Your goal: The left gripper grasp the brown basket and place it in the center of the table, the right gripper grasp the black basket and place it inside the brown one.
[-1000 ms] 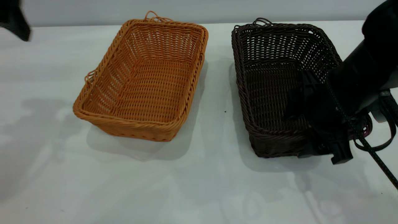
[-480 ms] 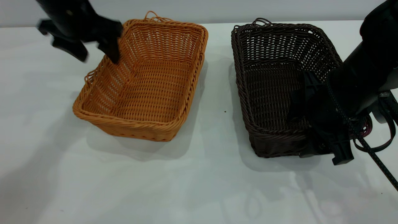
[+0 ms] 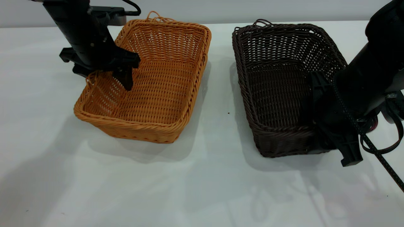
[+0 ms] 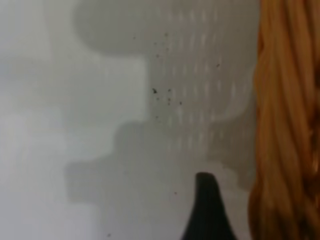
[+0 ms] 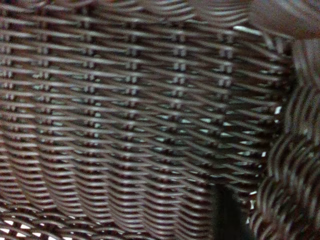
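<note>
Two baskets sit side by side on the white table (image 3: 202, 189), which we see running back to a plain grey wall. We find the brown basket (image 3: 151, 91) at left and the black basket (image 3: 277, 88) at right, apart. Our left gripper (image 3: 107, 74) straddles the brown basket's left rim, fingers spread. Our right gripper (image 3: 331, 126) straddles the black basket's near right corner; we cannot tell how tightly it grips.
</note>
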